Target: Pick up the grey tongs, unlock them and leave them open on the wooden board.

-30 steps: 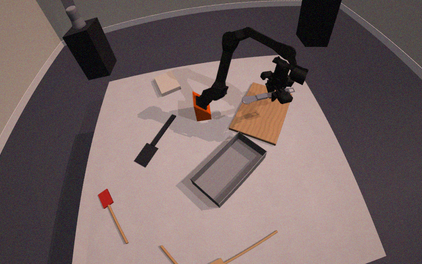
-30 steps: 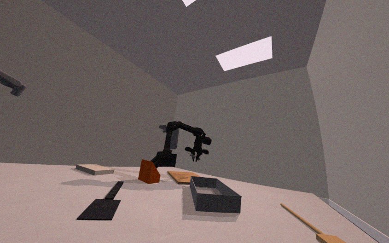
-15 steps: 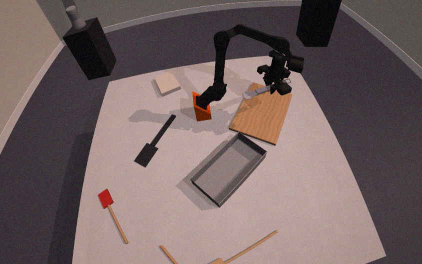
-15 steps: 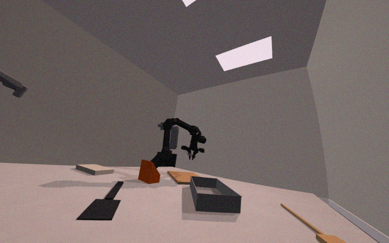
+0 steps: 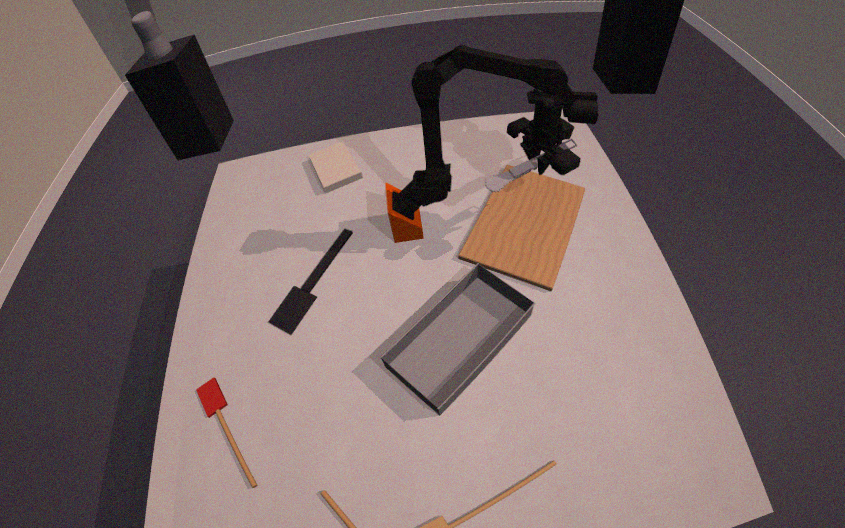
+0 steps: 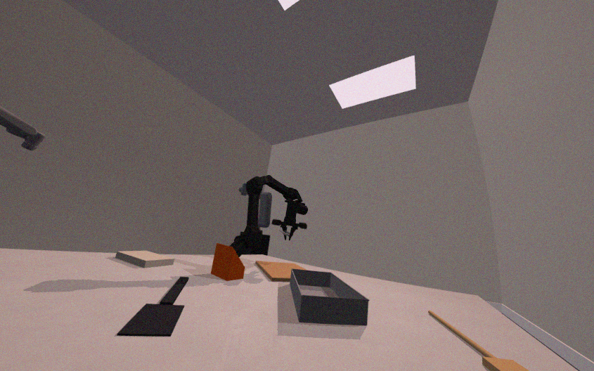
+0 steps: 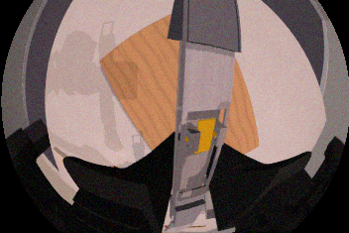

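The grey tongs (image 5: pixel 522 169) (image 6: pixel 284 232) (image 7: pixel 205 80) are in the air over the back part of the wooden board (image 5: pixel 524 223) (image 6: pixel 280 271) (image 7: pixel 149 46). My gripper (image 5: pixel 543 161) (image 6: pixel 287 237) (image 7: pixel 189 137) points down and is shut on them. Their arms look close together, with a yellow piece between the fingers in the wrist view. In the top view they slant from a wire loop at the upper right to a rounded end at the lower left. Whether they are unlocked cannot be told. The roasting tin (image 5: pixel 485 354) (image 6: pixel 331 310) is empty.
An orange block (image 5: pixel 405 229) (image 6: pixel 226 265) stands by the arm's base. A pale slab (image 5: pixel 335 167) (image 6: pixel 144 258) lies at the back left. A black spatula (image 5: pixel 293 309) (image 6: pixel 153 320), a red-headed spatula (image 5: pixel 211 396) and wooden utensils lie farther forward.
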